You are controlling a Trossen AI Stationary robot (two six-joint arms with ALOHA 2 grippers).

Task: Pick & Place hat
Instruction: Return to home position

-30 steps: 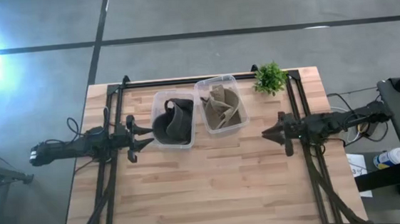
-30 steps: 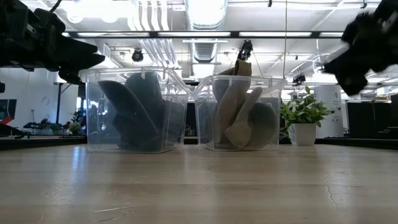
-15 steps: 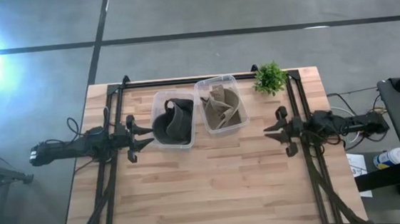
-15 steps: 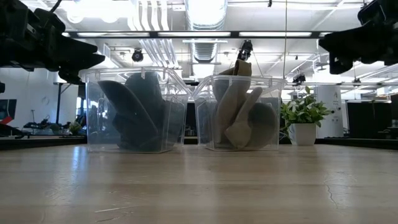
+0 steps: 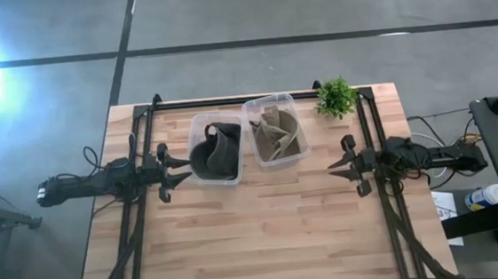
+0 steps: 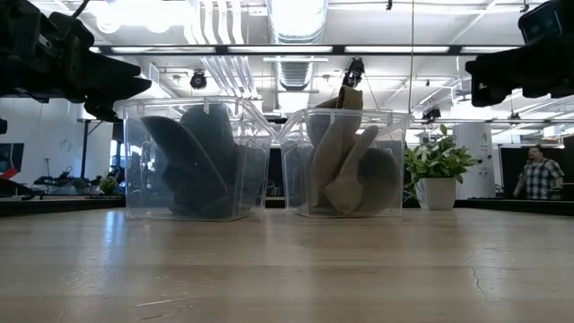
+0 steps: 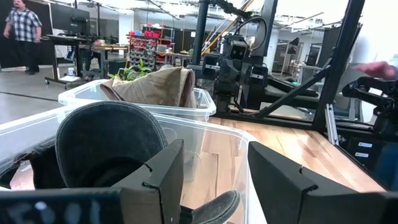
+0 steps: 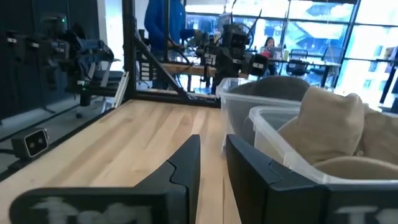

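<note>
A dark grey hat (image 5: 214,153) sits inside the left clear bin (image 5: 196,124); it also shows in the left wrist view (image 7: 109,140). Tan hats (image 5: 275,133) fill the right clear bin (image 5: 292,100), one sticking up above the rim (image 6: 350,97). My left gripper (image 5: 186,169) is open and empty, held above the table just left of the dark hat's bin, pointing at it (image 7: 214,162). My right gripper (image 5: 331,164) is empty, with a narrow gap between its fingers (image 8: 213,152). It hovers right of the tan bin, pointing toward the bins.
A small potted plant (image 5: 336,97) stands at the table's far right corner. Black frame rails (image 5: 383,200) run along the left and right sides. The near half of the wooden table (image 5: 257,237) holds nothing. A person (image 6: 536,172) stands in the room beyond.
My right gripper has tipped from a slant to level. It has risen slightly over about the same spot.
</note>
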